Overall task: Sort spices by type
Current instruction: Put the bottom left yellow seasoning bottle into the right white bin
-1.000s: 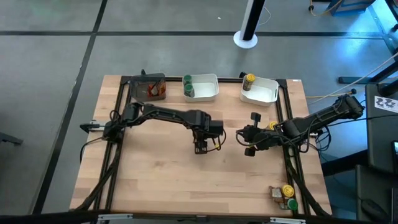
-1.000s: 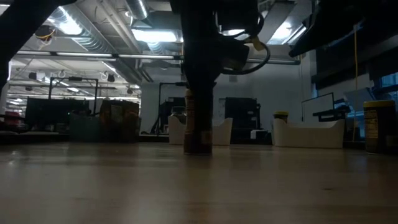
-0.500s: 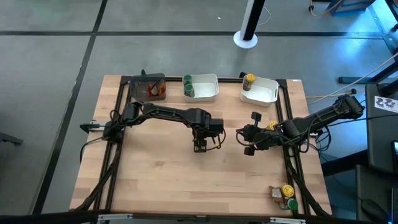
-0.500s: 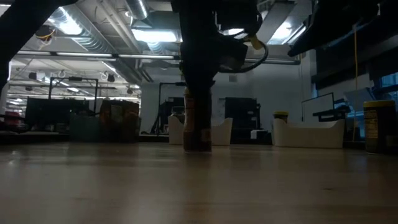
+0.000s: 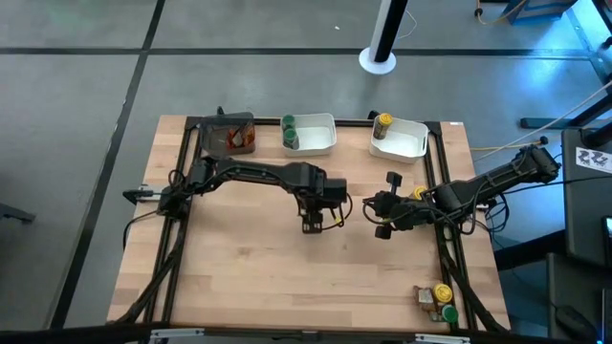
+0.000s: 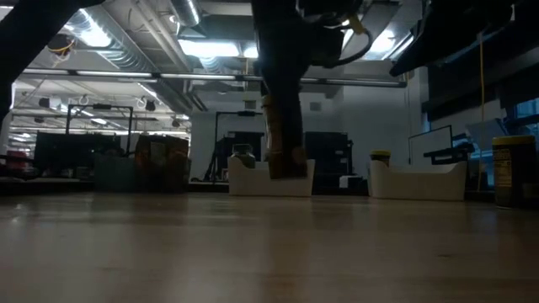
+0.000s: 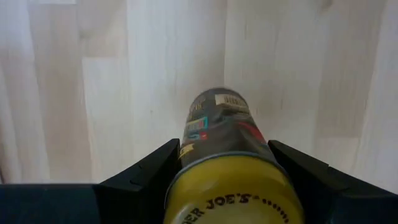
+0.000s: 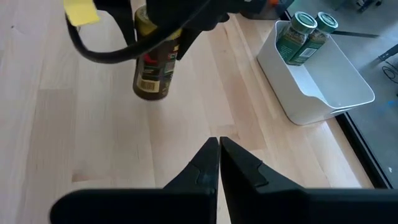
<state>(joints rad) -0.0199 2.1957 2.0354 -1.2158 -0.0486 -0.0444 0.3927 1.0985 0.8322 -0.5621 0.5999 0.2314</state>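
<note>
My left gripper (image 5: 311, 224) is shut on a yellow-lidded spice jar (image 7: 224, 134) over the middle of the table. The jar also shows in the low view (image 6: 283, 143) and in the right wrist view (image 8: 152, 65). My right gripper (image 5: 380, 217) is shut and empty, to the right of the jar. Green-lidded jars (image 5: 288, 132) stand in the middle white tray (image 5: 316, 136). A yellow-lidded jar (image 5: 383, 123) stands in the right white tray (image 5: 402, 141). Reddish jars (image 5: 237, 139) lie in the dark tray (image 5: 218, 132). Three more jars (image 5: 438, 300) stand at the near right corner. My left gripper pinches the jar between its two fingers (image 7: 149, 171), on opposite sides of its upper part just below the yellow lid (image 7: 233, 193). The fingers come from above, pointing down. The jar hangs about upright below them, its base (image 6: 286, 172) clear of the table.
The three trays stand in a row along the far edge. Bare wood (image 5: 249, 277) lies near and left of my left gripper. A black frame (image 5: 449, 248) runs along the table's edges. The right arm (image 5: 497, 177) reaches in from the right.
My left gripper has gone up and a little toward the table's right edge, still shut on the jar. The jar stood on the table and now hangs lifted clear of it.
</note>
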